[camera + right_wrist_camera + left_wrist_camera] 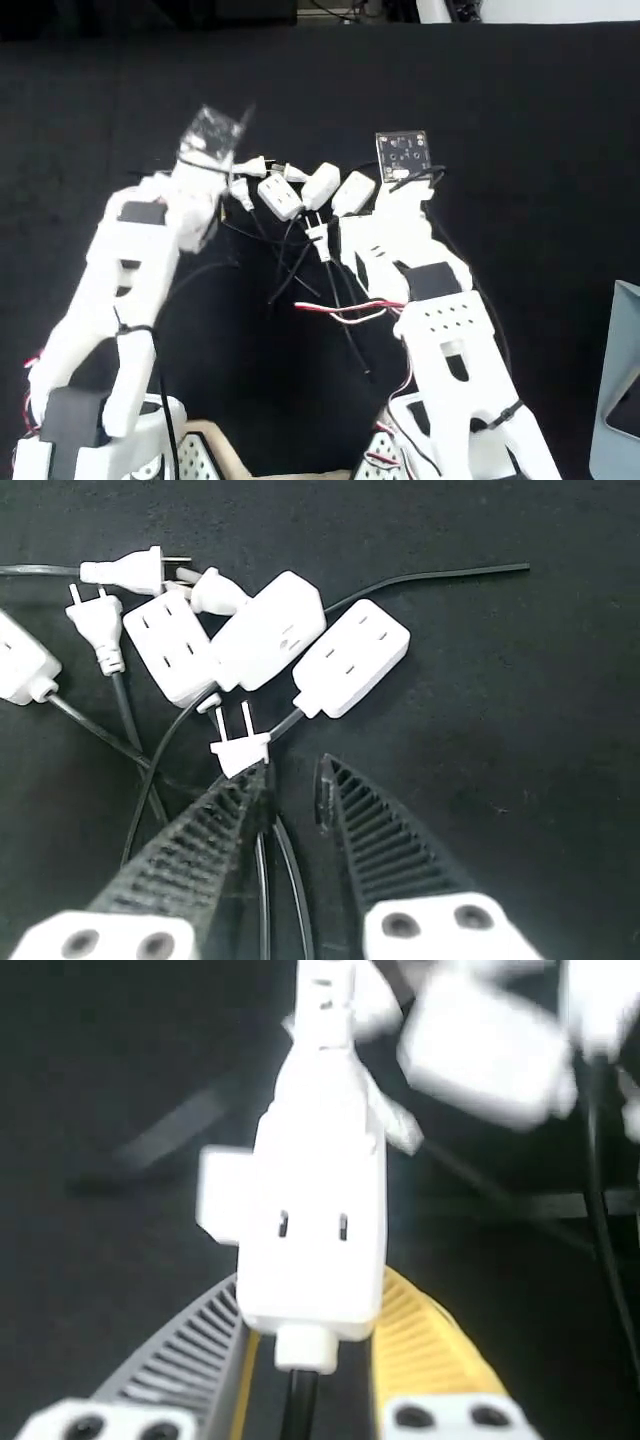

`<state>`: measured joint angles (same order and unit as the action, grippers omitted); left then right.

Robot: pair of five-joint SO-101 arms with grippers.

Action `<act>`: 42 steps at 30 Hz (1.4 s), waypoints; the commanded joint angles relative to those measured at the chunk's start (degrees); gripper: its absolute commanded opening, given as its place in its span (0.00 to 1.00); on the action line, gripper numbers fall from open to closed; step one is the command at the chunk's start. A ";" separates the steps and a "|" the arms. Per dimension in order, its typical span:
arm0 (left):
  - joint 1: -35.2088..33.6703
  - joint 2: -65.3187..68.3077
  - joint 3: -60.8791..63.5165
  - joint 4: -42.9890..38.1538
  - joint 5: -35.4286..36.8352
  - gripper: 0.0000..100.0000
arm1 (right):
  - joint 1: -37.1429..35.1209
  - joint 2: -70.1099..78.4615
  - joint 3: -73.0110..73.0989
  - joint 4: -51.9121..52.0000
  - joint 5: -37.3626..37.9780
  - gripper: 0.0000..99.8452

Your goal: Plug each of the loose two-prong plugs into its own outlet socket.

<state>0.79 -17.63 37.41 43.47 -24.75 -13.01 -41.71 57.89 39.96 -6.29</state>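
The left jaws are clamped on a white socket block (310,1230). On the table (520,120), other sockets (352,658) and loose plugs (125,572) lie bunched. The right jaws are nearly shut, one tip touching a plug (240,745); most plugging seemingly remains.

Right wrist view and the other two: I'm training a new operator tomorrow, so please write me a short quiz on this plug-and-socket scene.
1. True or false: the left tool is shut on a white outlet socket.
2. The right tool is: A) nearly shut, but empty, B) shut on a plug, C) shut on a black cord.
3. Fill in: the prongs of the loose plug beside the right tool's tip point ___ that tool.
Key: 1 true; 2 A; 3 away from.
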 commanded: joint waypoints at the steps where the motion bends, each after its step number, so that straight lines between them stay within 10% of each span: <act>1: -0.13 2.20 -12.35 0.53 -0.09 0.07 | 0.88 -1.71 -0.92 -0.97 -0.44 0.07; 21: 1.54 48.79 -66.68 0.88 -0.09 0.10 | 0.97 -1.45 -0.66 -0.97 -0.44 0.07; 27: 0.84 51.08 -72.31 8.97 0.09 0.28 | 0.79 -1.45 -0.57 -0.97 -0.44 0.07; 42: -0.48 50.55 -80.92 25.93 0.35 0.28 | 0.70 -1.45 -0.40 -0.97 -0.35 0.07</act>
<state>1.58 34.33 -37.41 63.60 -24.75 -12.75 -41.71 57.89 39.96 -6.29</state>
